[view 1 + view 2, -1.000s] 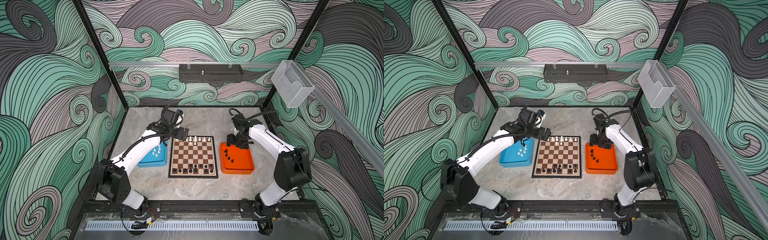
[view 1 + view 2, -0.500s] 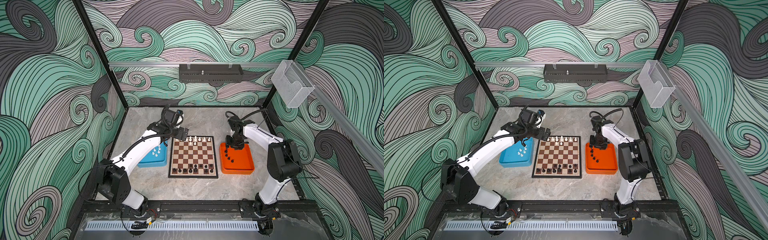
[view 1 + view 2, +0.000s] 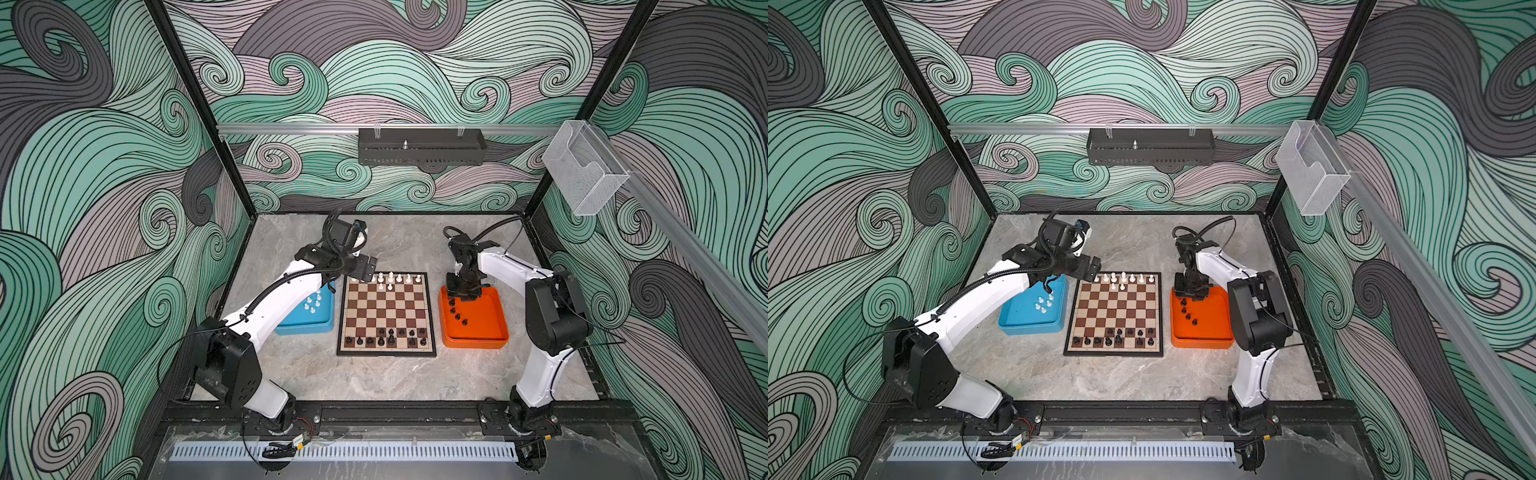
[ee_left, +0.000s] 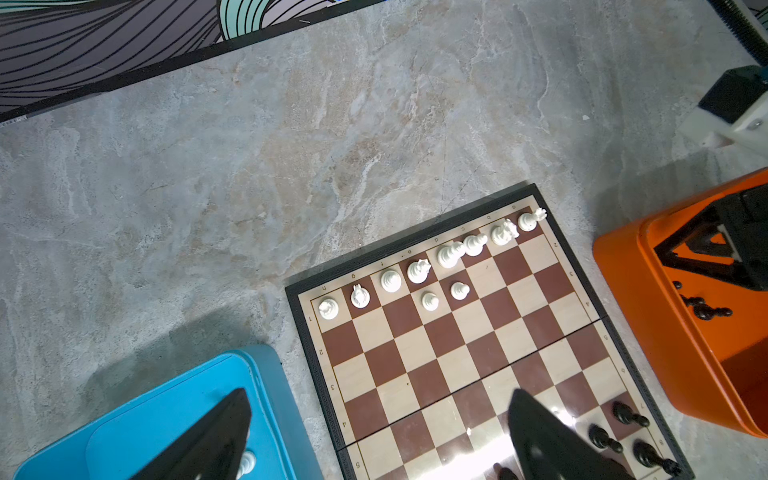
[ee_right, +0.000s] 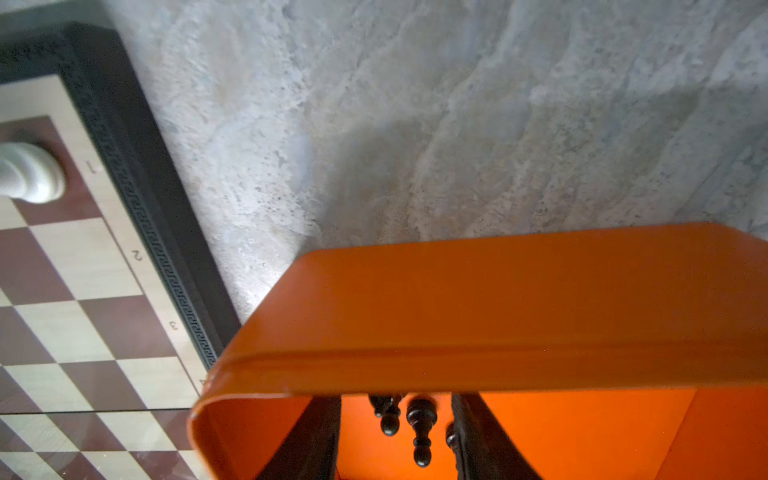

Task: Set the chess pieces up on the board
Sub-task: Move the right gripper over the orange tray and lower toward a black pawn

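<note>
The board (image 3: 386, 316) lies flat in the middle of the table. White chess pieces (image 3: 390, 277) line its far rows and black ones (image 3: 390, 337) its near rows. My right gripper (image 3: 463, 295) is down in the far left corner of the orange tray (image 3: 482, 330). In the right wrist view its fingers (image 5: 320, 432) stand either side of two standing black pieces (image 5: 420, 432), with gaps showing on both sides. My left gripper (image 4: 378, 415) hangs wide open and empty over the board's far left corner, beside the blue tray (image 3: 307, 323).
Several white pawns (image 3: 312, 303) stand in the blue tray left of the board. More black pieces (image 3: 457, 313) stand in a line in the orange tray to the right of the board (image 3: 1115, 316). Bare marble lies behind and in front of the board.
My right gripper has sunk into the orange tray's far left corner and its jaws have narrowed around the black pieces. The right elbow has swung inward. The left arm has stayed still.
</note>
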